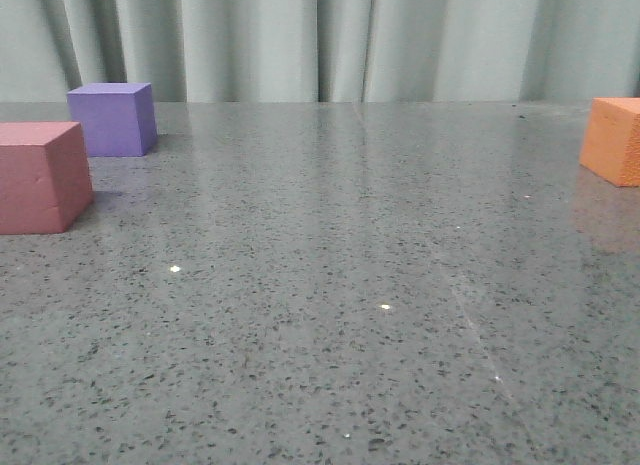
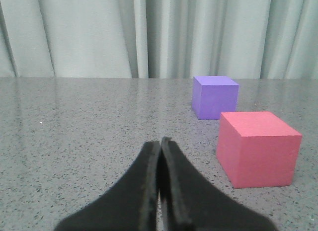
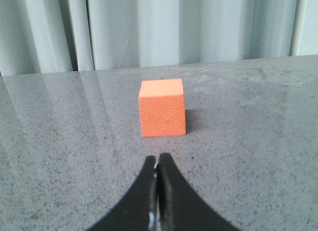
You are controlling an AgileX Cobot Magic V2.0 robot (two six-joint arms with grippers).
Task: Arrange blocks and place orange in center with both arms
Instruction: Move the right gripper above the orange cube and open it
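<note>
In the front view the pinkish-red cube (image 1: 40,177) sits at the far left, the purple cube (image 1: 113,118) just behind it, and the orange cube (image 1: 613,140) at the far right edge. No gripper shows in that view. My left gripper (image 2: 160,144) is shut and empty, low over the table; the pinkish-red cube (image 2: 258,147) lies ahead and to one side of it, the purple cube (image 2: 214,96) beyond. My right gripper (image 3: 157,159) is shut and empty, with the orange cube (image 3: 162,114) straight ahead, a short gap away.
The grey speckled table (image 1: 330,305) runs back to a pale curtain (image 1: 330,40) along its far edge. Nothing lies on the wide stretch of table between the left cubes and the orange cube.
</note>
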